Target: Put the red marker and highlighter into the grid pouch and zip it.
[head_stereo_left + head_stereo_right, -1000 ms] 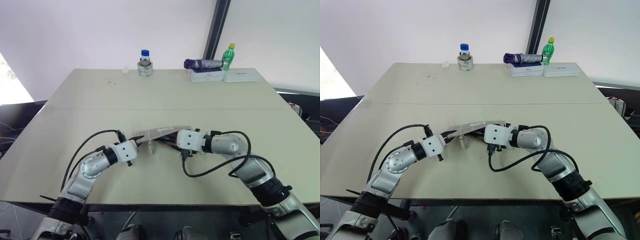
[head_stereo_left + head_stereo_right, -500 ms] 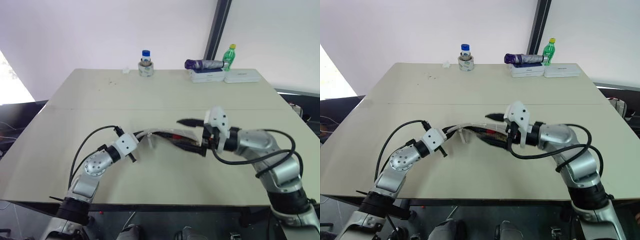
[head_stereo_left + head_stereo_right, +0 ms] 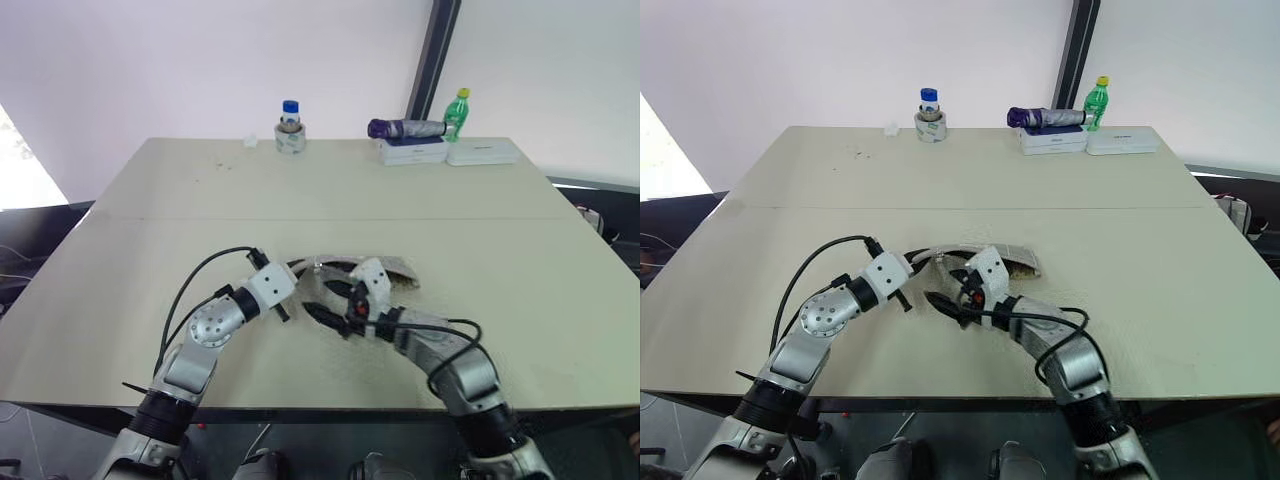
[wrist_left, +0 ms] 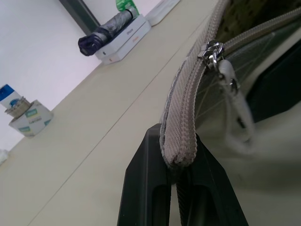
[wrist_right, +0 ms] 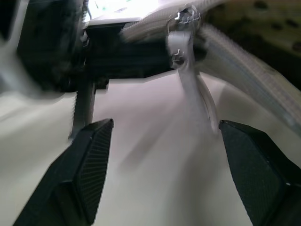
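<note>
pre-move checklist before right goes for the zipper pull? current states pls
1. Left gripper clamped on the grid pouch end: ok.
2. Right gripper open, nothing between its fingers: ok.
3. Zipper pull cord hanging free ahead of the right gripper: ok.
4. Right gripper closed on the cord: not ok, not yet.
5. Pouch zipped: not ok, the mouth gapes past the slider.
6. Red marker and highlighter inside: cannot tell.
</note>
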